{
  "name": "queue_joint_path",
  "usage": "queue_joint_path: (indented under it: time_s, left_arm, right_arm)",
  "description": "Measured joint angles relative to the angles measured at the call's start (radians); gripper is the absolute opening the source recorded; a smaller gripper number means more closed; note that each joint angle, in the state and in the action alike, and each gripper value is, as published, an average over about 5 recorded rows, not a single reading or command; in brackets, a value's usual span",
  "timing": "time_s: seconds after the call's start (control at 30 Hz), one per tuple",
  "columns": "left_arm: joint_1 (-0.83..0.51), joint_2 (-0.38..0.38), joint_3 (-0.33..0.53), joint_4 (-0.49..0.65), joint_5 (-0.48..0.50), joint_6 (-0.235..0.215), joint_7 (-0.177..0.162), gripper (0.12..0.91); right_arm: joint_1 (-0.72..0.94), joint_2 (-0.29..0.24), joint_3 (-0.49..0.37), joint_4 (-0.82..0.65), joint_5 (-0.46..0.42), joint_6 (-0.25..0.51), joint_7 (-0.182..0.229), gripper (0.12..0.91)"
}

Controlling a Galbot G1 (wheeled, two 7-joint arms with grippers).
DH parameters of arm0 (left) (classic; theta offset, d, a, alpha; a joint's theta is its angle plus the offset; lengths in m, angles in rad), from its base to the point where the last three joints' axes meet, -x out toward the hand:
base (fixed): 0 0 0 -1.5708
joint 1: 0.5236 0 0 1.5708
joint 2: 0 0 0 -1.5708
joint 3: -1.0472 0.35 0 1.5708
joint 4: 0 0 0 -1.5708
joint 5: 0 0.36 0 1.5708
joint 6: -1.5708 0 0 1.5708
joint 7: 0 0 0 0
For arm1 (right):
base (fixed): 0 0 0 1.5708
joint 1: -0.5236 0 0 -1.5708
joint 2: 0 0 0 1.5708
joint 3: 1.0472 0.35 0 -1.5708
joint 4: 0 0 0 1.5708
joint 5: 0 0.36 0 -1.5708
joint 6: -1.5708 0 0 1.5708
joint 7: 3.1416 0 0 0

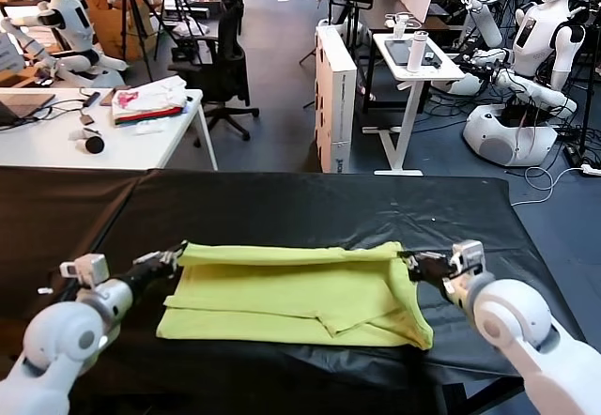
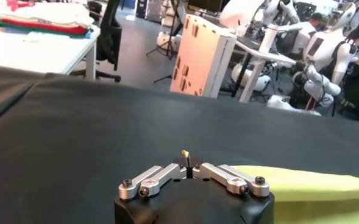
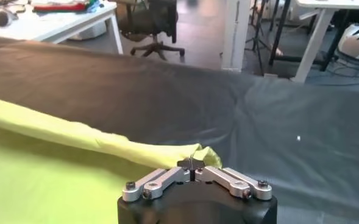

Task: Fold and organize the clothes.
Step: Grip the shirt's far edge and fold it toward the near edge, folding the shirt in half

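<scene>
The lime yellow-green T-shirt (image 1: 291, 293) lies partly folded on the black table (image 1: 310, 204), its far edge doubled over toward me. My left gripper (image 1: 172, 257) is at the shirt's far left corner. In the left wrist view (image 2: 187, 159) it is shut, with a small scrap of yellow cloth pinched at the tips. The shirt (image 2: 313, 182) lies beside it. My right gripper (image 1: 408, 258) is at the far right corner. In the right wrist view (image 3: 192, 163) it is shut on the folded edge of the shirt (image 3: 45, 176).
Bare black tabletop runs behind and to both sides of the shirt. Past the table stand a white desk (image 1: 56, 143) with a white-pink-red pile (image 1: 146, 100), an office chair (image 1: 225, 68), a white box (image 1: 335, 96) and other robots.
</scene>
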Motion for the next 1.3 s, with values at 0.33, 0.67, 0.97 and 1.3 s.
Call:
queue_joint_path:
  time_s: [0.33,0.67,0.97,1.3]
  left_arm:
    - [0.082,-0.013,-0.031,-0.027,0.021,0.007,-0.003,0.164]
    - [0.152,-0.033,-0.038,-0.033,0.054,0.005,-0.004,0.167]
    - [0.205,-0.046,-0.064,-0.056,0.056,0.029,-0.014,0.251]
    - [0.206,-0.056,-0.121,-0.075,0.062,0.035,-0.048,0.816]
  right_arm:
    - [-0.111,-0.006,0.048,0.054,-0.002,0.000,-0.003,0.139]
    - [-0.178,0.000,0.047,0.066,-0.013,0.000,-0.004,0.139]
    - [-0.201,0.002,0.072,0.095,0.013,0.000,0.000,0.254]
    - [-0.168,0.078,0.167,0.072,-0.004,0.000,-0.012,0.814]
